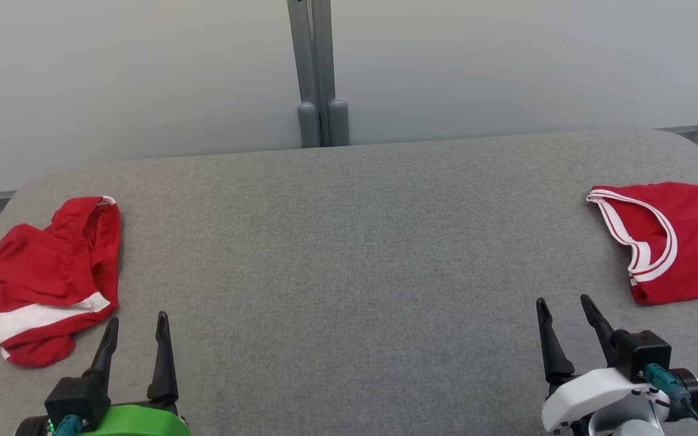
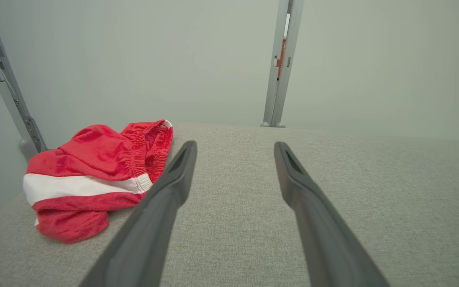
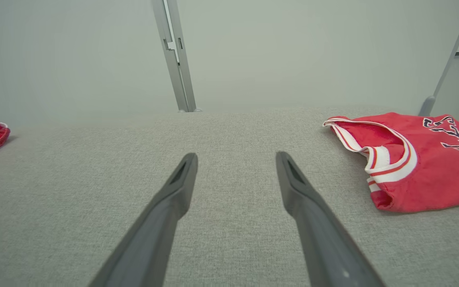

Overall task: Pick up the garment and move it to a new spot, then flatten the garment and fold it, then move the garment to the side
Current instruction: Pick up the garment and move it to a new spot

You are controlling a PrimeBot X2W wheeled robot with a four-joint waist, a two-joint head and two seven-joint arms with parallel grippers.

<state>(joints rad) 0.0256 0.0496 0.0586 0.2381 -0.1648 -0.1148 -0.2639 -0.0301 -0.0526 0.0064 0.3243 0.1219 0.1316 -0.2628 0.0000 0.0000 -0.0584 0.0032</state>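
A crumpled red garment, shorts with a white stripe and an elastic waistband, lies at the far left of the grey fabric table. In the left wrist view the shorts sit just left of my fingers. My left gripper is open and empty, close to the shorts' right side and apart from them. A second red garment, a jersey with white trim and dark letters, lies at the right edge. My right gripper is open and empty, below and left of the jersey.
A pale wall with a grey metal post rises behind the table's far edge. The table's corners are rounded, and the shorts lie near the left edge. The jersey runs past the head view's right border. A wide stretch of bare fabric lies between the two garments.
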